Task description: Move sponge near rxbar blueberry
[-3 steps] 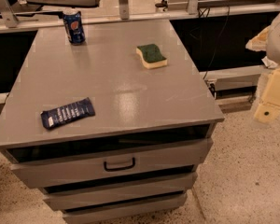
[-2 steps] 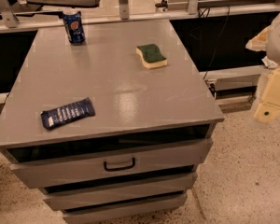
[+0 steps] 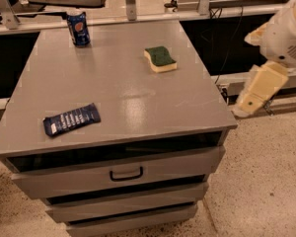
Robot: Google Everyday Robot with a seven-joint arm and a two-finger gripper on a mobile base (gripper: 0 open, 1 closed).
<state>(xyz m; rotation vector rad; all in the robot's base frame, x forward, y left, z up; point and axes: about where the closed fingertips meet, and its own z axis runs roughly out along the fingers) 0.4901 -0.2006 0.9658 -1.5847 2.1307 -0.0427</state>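
Note:
The sponge [image 3: 160,59], pale yellow with a dark green top, lies flat on the grey table top [image 3: 128,102], at the back right. The rxbar blueberry [image 3: 71,119], a flat dark blue wrapper with white lettering, lies near the front left edge, well apart from the sponge. My gripper [image 3: 256,90] is a cream-coloured part hanging off the white arm [image 3: 286,33]. It is to the right of the table, beyond its right edge, well above the height of the top. It holds nothing that I can see.
An upright blue soda can [image 3: 78,28] stands at the back left of the table. The table is a drawer cabinet with a handled drawer [image 3: 126,174] at the front. Rails and a shelf run behind it. Speckled floor lies to the right.
The cream gripper part has shifted a little to the left, closer to the table's right edge. Sponge, wrapper and can have not moved.

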